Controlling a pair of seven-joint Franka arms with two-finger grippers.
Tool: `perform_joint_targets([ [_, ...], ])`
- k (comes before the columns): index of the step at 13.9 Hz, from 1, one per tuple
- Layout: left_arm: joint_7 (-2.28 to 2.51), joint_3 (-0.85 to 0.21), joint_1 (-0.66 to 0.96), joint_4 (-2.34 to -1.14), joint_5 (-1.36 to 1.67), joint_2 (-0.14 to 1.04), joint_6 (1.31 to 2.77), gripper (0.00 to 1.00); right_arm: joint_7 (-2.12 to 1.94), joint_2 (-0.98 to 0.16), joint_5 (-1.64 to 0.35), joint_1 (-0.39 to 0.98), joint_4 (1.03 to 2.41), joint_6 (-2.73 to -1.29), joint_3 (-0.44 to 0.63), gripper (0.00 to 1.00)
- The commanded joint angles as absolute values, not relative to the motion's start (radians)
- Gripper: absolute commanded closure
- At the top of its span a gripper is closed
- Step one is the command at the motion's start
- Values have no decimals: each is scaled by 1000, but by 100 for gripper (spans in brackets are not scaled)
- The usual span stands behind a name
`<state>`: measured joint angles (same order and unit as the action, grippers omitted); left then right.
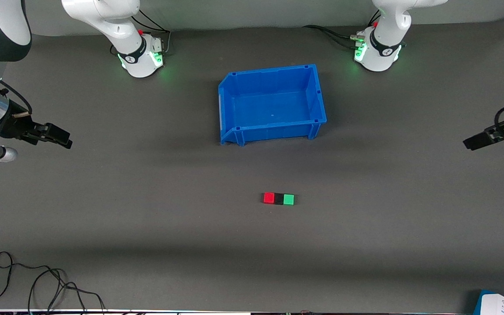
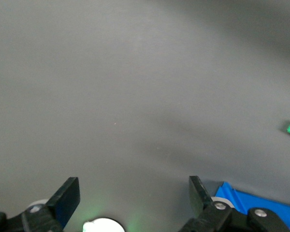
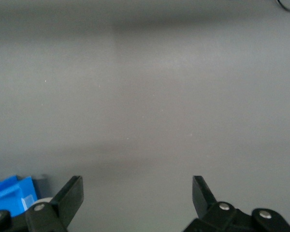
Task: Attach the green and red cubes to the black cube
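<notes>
On the grey bench (image 1: 147, 227), 3 tiny cubes sit touching in 1 row: red cube (image 1: 269, 197), black cube (image 1: 278, 199) in the middle, green cube (image 1: 288, 199), nearer the front camera than the empty blue bin (image 1: 272, 104). The row's long axis runs from the right arm's end to the left arm's end, red toward the right arm, green toward the left, so the joining looks done. The right claw (image 1: 61, 138) and left claw (image 1: 473, 142) hover over opposite bench ends, both wide and empty, well apart from the cubes and about equally distant.
</notes>
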<state>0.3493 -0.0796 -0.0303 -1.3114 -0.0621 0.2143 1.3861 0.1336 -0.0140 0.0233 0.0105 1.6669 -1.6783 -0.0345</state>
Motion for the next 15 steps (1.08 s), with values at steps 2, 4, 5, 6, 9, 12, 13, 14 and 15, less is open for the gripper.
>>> perform_joint_targets([
  [2,128,-84,-20,-1298,-64,210,1385,0,64,-23,25,-40,1615,-1623,-97,0],
  [4,10,-84,-29,-1298,-61,209,1388,0,64,-25,-1,-34,1609,-1626,-97,0],
  [5,-6,-84,-29,-1298,-61,207,1393,0,64,-28,-2,-35,1600,-1625,-97,0],
  [6,-6,-84,-28,-1298,-61,206,1393,0,63,-28,-2,-35,1594,-1617,-97,0],
  [9,-6,-77,-12,-1343,-57,161,1417,0,63,-37,-47,-38,1589,-1612,-95,0],
  [12,-8,-80,-11,-1481,-57,65,1486,0,67,-32,-55,-31,1592,-1609,-97,0],
  [13,-8,-84,-9,-1529,-55,39,1511,0,66,-32,-52,-32,1589,-1609,-97,0],
  [14,-8,-84,3,-1557,-55,22,1523,0,63,-32,-51,-35,1589,-1609,-95,0],
  [15,-8,-84,8,-1557,-55,21,1523,0,63,-29,-51,-37,1589,-1606,-94,0],
])
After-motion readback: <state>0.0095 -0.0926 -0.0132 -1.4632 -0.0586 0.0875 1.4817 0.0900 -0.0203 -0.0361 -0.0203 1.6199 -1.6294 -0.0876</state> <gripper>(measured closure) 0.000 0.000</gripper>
